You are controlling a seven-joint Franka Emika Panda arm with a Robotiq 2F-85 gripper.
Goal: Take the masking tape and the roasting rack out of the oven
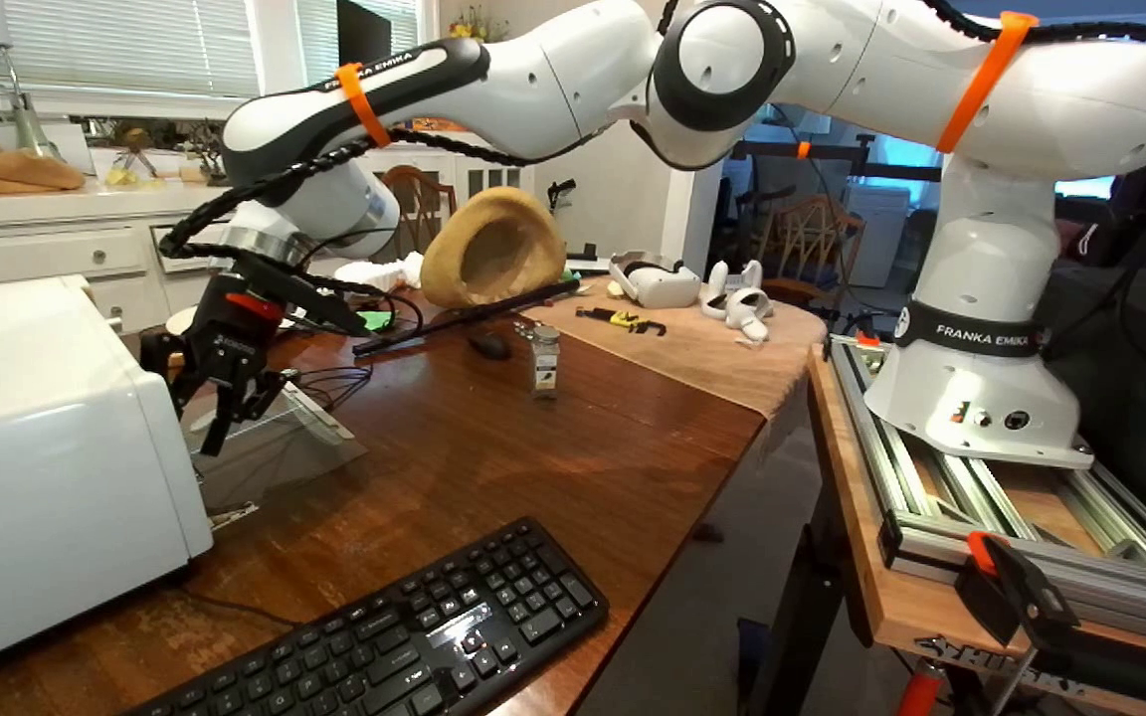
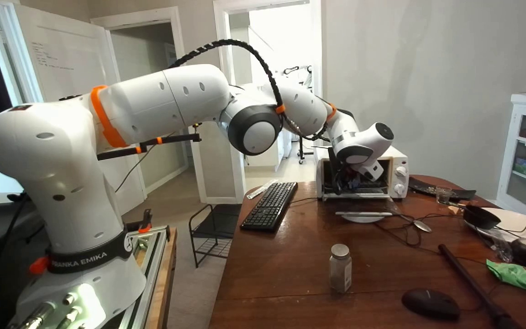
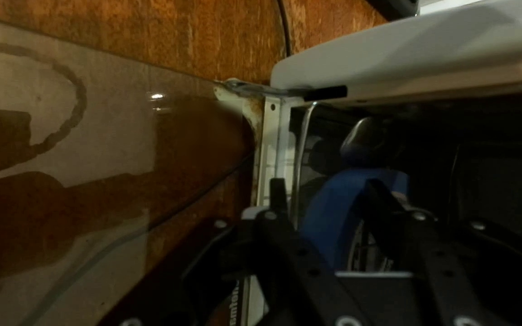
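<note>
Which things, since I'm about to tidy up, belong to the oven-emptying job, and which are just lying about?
For the job:
oven
tape, apparently the blue roll inside
rack, probably: only a thin wire edge shows
gripper

Just lying about:
keyboard
mouse
jar
hat
headset
green packet

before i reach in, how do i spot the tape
Find the white oven on the wooden table. In the wrist view, look just inside its open front, by the gripper. The tape is the curved blue band, set apart by colour from the black gripper and dark oven interior.
</note>
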